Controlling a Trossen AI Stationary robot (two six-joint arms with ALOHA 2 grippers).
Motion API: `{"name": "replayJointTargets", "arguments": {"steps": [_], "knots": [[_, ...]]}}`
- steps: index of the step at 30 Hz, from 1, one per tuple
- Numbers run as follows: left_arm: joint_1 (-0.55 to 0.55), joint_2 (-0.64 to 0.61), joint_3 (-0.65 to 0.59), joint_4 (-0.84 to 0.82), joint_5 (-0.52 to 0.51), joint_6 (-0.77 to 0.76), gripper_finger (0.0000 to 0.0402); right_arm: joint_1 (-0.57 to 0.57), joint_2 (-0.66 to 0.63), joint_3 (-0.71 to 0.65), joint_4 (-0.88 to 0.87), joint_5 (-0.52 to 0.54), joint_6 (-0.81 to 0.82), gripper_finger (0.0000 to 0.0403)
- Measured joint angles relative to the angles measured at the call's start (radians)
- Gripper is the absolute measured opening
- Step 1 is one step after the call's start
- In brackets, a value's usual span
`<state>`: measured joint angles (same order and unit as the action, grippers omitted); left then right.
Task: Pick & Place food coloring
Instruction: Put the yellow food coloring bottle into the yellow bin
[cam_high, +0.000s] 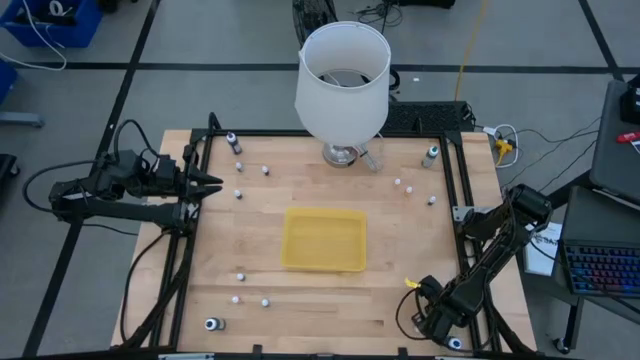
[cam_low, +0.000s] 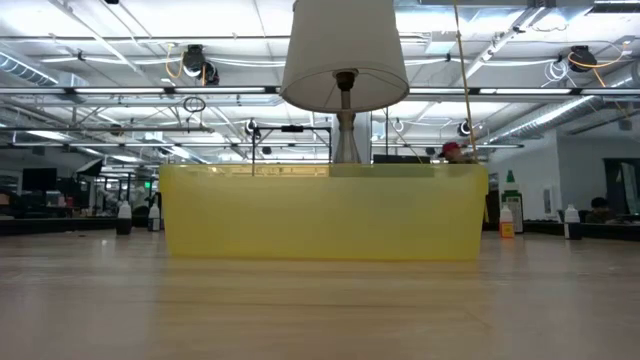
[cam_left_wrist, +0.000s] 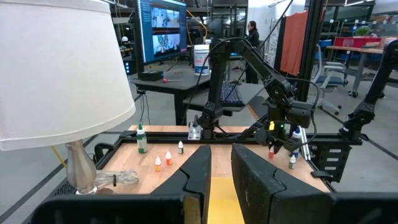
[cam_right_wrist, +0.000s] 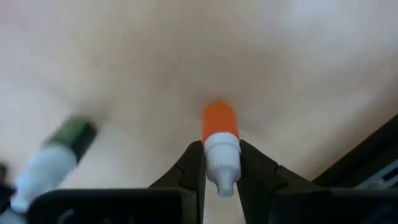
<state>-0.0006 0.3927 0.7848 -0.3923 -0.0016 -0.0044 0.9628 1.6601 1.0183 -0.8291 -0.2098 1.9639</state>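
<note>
Orange-bodied, your food coloring bottle (cam_right_wrist: 221, 149) sits clamped between the right gripper (cam_right_wrist: 221, 167) fingers at the worktop's (cam_high: 330, 300) near right corner (a green-bodied bottle (cam_right_wrist: 53, 158) lies beside it); the left gripper (cam_left_wrist: 221, 177) waits clenched at the left edge, grasping nothing.

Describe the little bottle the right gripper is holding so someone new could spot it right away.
Start at the flat yellow rectangular tray mid-table, then go to the wooden table's near right corner, where the right gripper is shut on a tiny orange bottle with a white cap. The bottle lying beside it has a green body.
</note>
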Motion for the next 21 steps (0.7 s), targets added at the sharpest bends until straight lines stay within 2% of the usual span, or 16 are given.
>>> {"name": "replayJointTargets", "arguments": {"steps": [4, 10, 15, 21], "knots": [[0.000, 0.000, 0.000, 0.000, 0.000, 0.000, 0.0067, -0.032, -0.048, 0.000, -0.055, 0.077, -0.060, 0.0053], [0.000, 0.000, 0.000, 0.000, 0.000, 0.000, 0.0067, -0.124, -0.151, 0.000, -0.125, 0.262, -0.233, 0.0053], [0.000, 0.000, 0.000, 0.000, 0.000, 0.000, 0.0067, -0.268, -0.231, 0.001, -0.118, 0.368, -0.495, 0.0053], [0.000, 0.000, 0.000, 0.000, 0.000, 0.000, 0.0067, -0.490, -0.256, 0.079, -0.096, 0.392, -0.902, 0.0052]]}}
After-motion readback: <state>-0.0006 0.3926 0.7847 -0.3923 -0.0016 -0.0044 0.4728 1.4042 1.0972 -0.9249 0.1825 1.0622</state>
